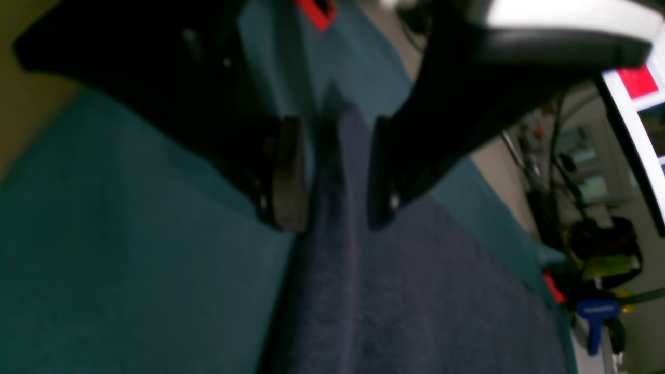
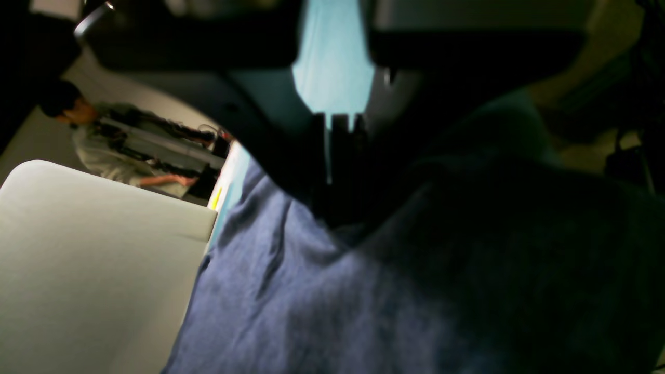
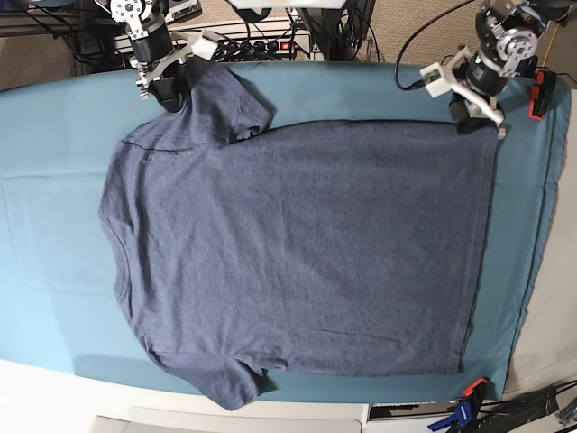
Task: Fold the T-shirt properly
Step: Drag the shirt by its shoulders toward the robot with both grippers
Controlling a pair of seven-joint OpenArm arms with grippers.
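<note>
T-shirt (image 3: 297, 244) lies spread flat across the middle of the surface (image 3: 54, 162), plain side up, its neck edge at 9 o'clock and hem at 3 o'clock in the base view. Any lettering is hidden underneath. Its cloth is heathered navy knit, soft and faintly rippled, with one sleeve at 11 o'clock and the other at 6 o'clock. The surface wears a plain teal cloth, matte and finely woven.

Both wrist views are dim and blurred. The left gripper (image 1: 335, 174) sits at the hem corner at 2 o'clock, its dark fingers (image 1: 291, 171) released and parted, with a raised ridge of navy fabric standing between them, untouched on either side. The right gripper (image 2: 340, 171) is at the far sleeve; its black fingers are in shadow against the fabric, but they are clenched. A pale blurred slab (image 2: 93, 270) cuts off that view's lower left corner
</note>
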